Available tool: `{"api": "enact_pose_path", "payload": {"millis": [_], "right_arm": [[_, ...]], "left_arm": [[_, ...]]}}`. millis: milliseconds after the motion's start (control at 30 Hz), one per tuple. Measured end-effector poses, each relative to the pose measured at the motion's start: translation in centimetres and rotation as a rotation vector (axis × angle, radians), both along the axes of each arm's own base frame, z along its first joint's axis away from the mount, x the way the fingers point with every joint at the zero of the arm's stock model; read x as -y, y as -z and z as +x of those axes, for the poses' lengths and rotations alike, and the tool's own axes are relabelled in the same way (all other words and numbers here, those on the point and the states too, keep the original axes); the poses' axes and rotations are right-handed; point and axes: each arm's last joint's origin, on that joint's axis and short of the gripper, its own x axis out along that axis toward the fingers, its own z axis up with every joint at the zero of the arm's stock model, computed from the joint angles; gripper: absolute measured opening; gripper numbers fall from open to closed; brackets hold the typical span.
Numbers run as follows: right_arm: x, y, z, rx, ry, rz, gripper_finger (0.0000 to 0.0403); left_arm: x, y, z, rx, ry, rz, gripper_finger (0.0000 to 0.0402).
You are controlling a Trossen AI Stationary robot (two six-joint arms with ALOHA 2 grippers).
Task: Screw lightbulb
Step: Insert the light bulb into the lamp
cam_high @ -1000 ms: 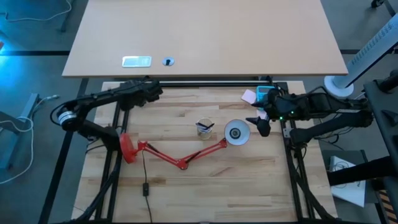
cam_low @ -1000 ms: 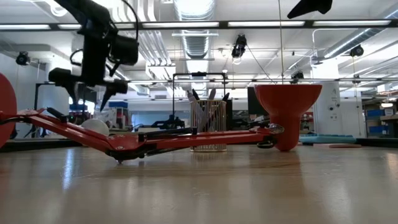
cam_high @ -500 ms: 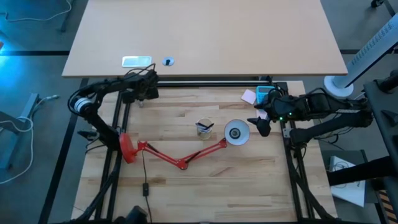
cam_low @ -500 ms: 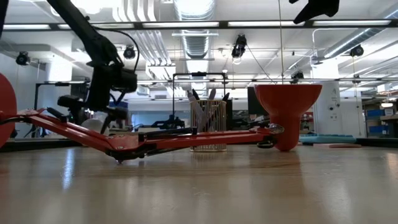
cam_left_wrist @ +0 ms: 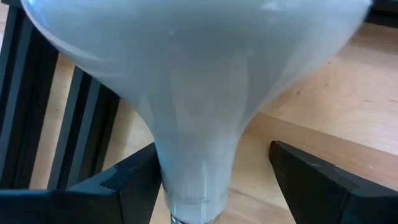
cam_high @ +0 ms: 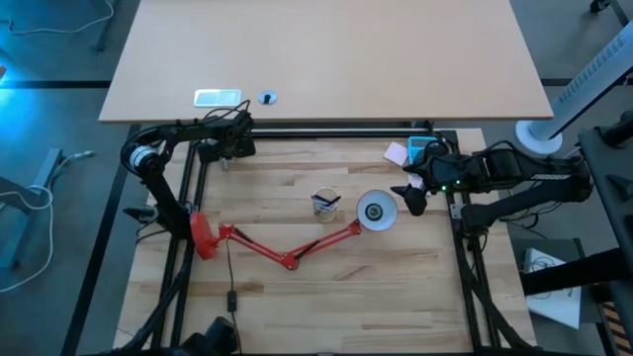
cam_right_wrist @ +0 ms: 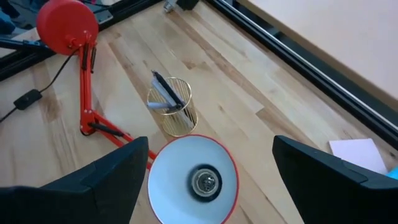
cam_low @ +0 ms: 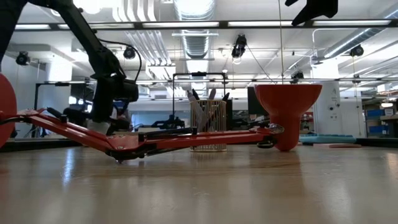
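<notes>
Lightbulb [cam_left_wrist: 199, 93] between spread left jaws — ungripped.

Mid-table passage obstructed: folded red desk lamp arm [cam_high: 287, 249] lies across it, gold wire pen cup [cam_high: 325, 203] just beside upturned red cone shade [cam_high: 377, 211]. Near wooden tabletop [cam_high: 346, 307] unobstructed.

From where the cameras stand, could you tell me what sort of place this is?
Probably a robotics lab: bare ceiling ducts, strip lights, and a framed wooden workbench between two arms.
</notes>
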Motion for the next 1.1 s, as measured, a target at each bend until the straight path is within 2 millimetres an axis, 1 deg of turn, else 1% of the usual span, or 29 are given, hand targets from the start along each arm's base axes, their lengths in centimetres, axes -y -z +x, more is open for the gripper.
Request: {"api": "enact_pose_path", "payload": {"millis": [133,200,300,433,533,667,733,833,967,1100], "right_arm": [[0.0,0.1,0.3,-0.006,0.000,-0.001,0.0339],[0.0,0.2,0.4,-0.015,-0.009,-0.012,0.0339],[-0.1,0.3,0.6,-0.022,-0.021,-0.027,0.0339],[-0.1,-0.1,0.9,0.013,-0.050,-0.070,0.0339],[0.1,-1.0,0.7,0.027,-0.035,-0.136,0.0339],[0.5,-2.5,0.0,0.058,-0.033,-0.185,0.0339],[0.5,-2.8,-0.6,0.070,-0.041,-0.191,0.0339],[0.5,-3.1,-1.3,0.093,-0.059,-0.175,0.0339],[0.6,-3.5,-2.3,0.137,-0.059,-0.168,0.0339],[0.5,-4.4,-2.6,0.235,-0.074,-0.169,0.0339]], "left_arm": [[-0.1,0.2,0.0,0.013,-0.010,0.030,0.0262],[-0.2,0.3,0.1,0.024,0.024,0.036,0.0246],[-0.3,0.4,0.3,0.049,0.070,0.034,0.0209],[0.0,0.2,0.9,0.062,0.142,0.037,0.0146],[0.5,-0.5,2.1,0.122,0.208,0.066,0.0142],[1.9,-2.7,4.4,0.201,0.333,0.166,0.0142],[3.3,-4.1,6.1,0.253,0.410,0.236,0.0142],[6.2,-6.7,9.1,0.378,0.547,0.370,0.0142],[11.6,-9.5,12.9,0.504,0.696,0.561,0.0142],[17.6,-11.8,16.1,0.621,0.755,0.737,0.0142]]}}
